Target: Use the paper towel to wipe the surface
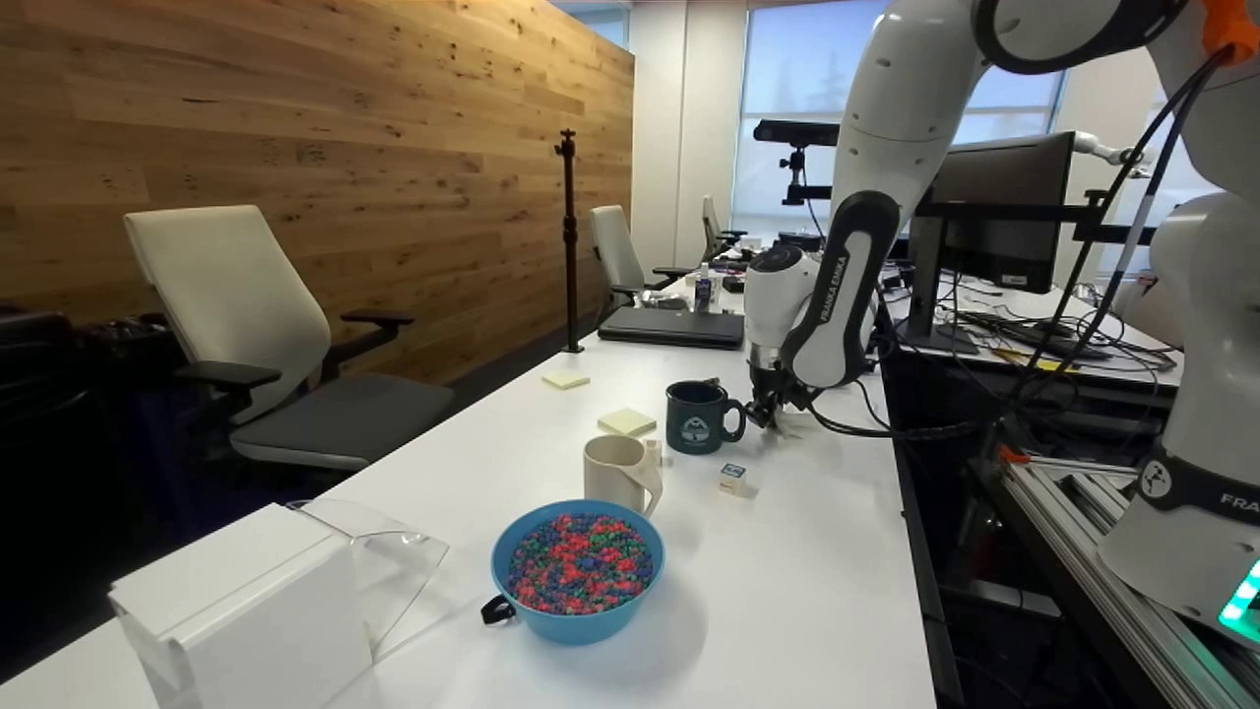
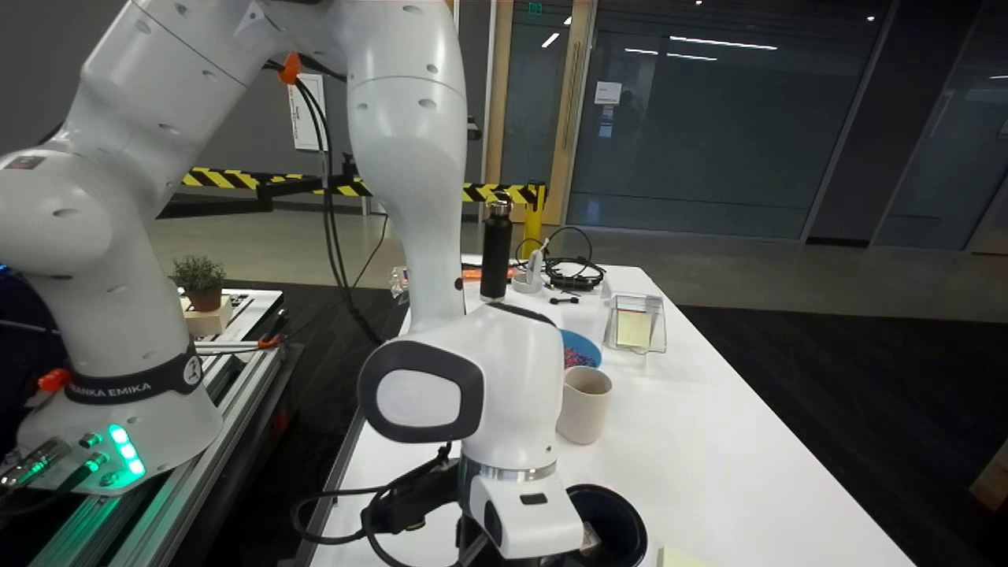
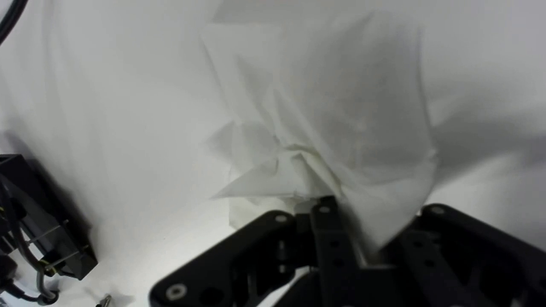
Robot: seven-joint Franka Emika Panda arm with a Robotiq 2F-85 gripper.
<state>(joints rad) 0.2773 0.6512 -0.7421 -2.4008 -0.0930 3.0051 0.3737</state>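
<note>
The paper towel [image 3: 332,102] is white, creased and bunched in the wrist view, spreading out beyond the fingertips over the white surface [image 3: 140,128]. My gripper [image 3: 371,217] is shut on the towel; its folds tuck between the black fingers and partly hide the right one. In an exterior view, the gripper [image 1: 764,412] points down at the white tabletop [image 1: 807,581], beside the dark mug's handle, with a little of the paper towel [image 1: 790,425] showing at the tips. In an exterior view the fingers are cut off below the frame, under the wrist [image 2: 524,512].
A dark mug [image 1: 694,425] stands close beside the gripper. A lettered cube [image 1: 732,480], a cream mug [image 1: 612,473], a blue bowl [image 1: 591,627] of beads and a white box [image 1: 246,601] stand nearer that camera. Sticky notes [image 1: 627,422] and a black case [image 1: 671,328] lie behind.
</note>
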